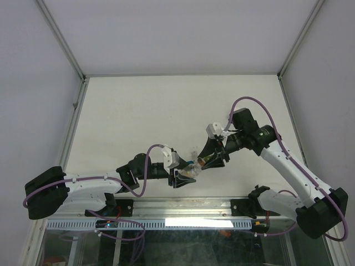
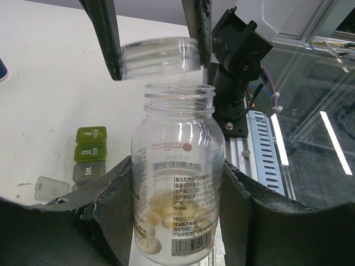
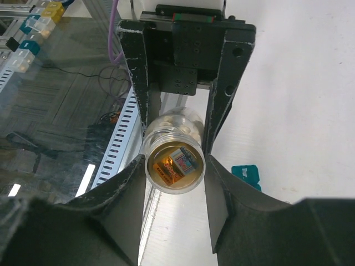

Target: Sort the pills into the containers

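Observation:
My left gripper is shut on a clear bottle with several pale pills at its bottom; the neck is open. Just above the neck, my right gripper's fingers hold the clear screw cap, lifted off the bottle. In the right wrist view my right gripper is shut on the cap, with the bottle and my left gripper beyond it. The containers lie on the table left of the bottle, showing olive, yellow-green and grey cubes. A teal cube shows beside my right finger. Both grippers meet near the table's front edge.
The aluminium rail and the right arm's base stand close behind the bottle. A clear open flap lies by the strip's near end. A dark blue object shows at the left edge. White walls enclose the table.

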